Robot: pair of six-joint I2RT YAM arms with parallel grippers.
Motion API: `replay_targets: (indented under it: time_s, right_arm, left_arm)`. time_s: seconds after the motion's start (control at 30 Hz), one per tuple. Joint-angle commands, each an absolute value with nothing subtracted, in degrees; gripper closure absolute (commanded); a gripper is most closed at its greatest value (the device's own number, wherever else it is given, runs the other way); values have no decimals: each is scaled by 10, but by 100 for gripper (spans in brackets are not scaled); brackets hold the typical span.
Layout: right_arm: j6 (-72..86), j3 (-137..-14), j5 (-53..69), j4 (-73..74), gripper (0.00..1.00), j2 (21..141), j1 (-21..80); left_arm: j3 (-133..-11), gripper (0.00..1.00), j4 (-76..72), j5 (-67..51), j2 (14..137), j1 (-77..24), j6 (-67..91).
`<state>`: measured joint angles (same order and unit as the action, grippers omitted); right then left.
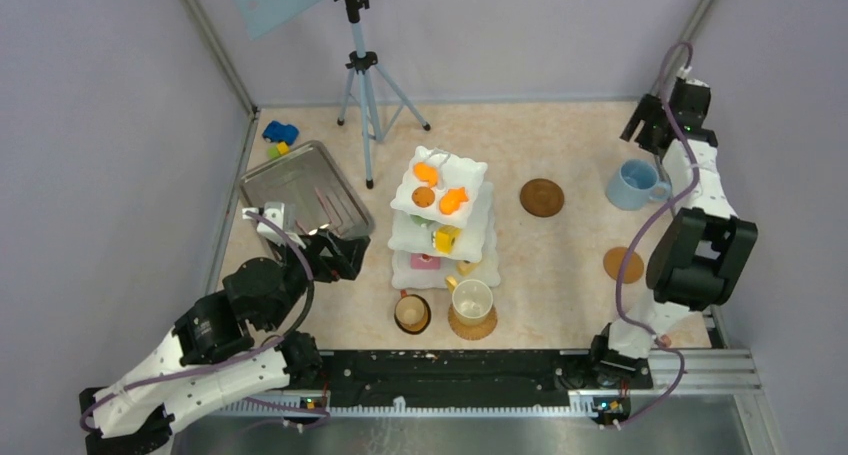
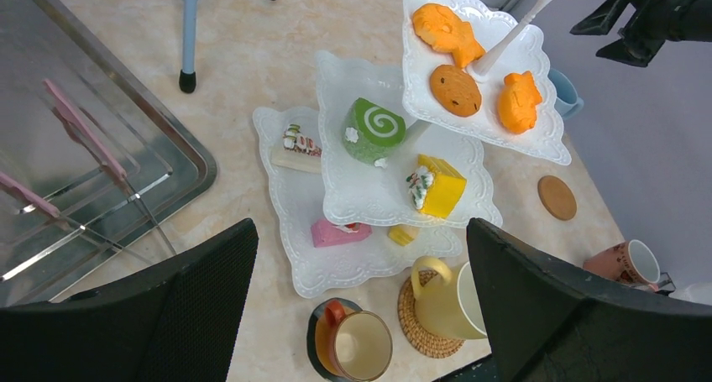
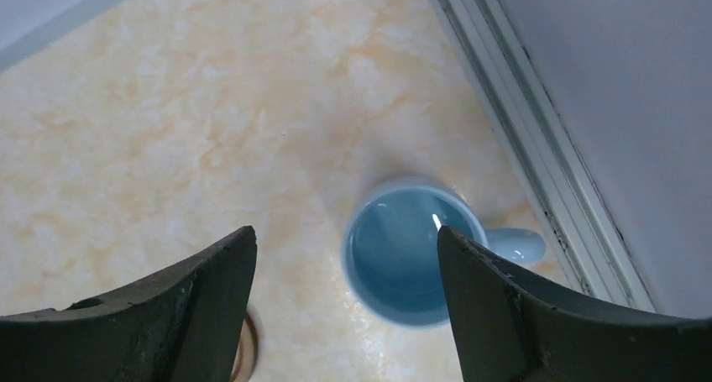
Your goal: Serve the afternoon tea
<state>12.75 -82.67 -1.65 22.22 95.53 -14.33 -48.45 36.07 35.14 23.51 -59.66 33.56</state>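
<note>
Right wrist view: right fingers [image 3: 537, 315] spread wide above glossy round blue mug [image 3: 403, 252].

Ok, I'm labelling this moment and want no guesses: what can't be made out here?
Stand: top view, upper tiers cover most of its bottom tier.
Pinkish mug: left wrist view, lower part behind the left gripper.
Blue mug: right wrist view, rim edge behind the right gripper.
Toy car: top view, too small.
</note>
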Motion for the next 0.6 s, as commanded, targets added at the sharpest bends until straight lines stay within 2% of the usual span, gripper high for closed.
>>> replay_targets:
  time_s: [0.0, 0.27, 0.37, 0.47, 0.57]
  right_arm:
    - [68, -875, -11, 300, 23, 1012, -141]
    - [74, -850, -40, 293, 34, 1066, -141]
    - [74, -857, -39, 287, 48, 1095, -141]
    - [76, -884, -43, 302, 73, 1118, -141]
    - [73, -897, -44, 307, 84, 1114, -136]
  left_arm:
    - [-514, 1, 340, 341, 255, -595, 308]
    - [-531, 1, 334, 341, 259, -595, 296]
    - [-530, 1, 342, 340, 255, -595, 308]
    - [-528, 1, 348, 339, 245, -595, 318]
    - [-529, 1, 359, 341, 237, -596, 327]
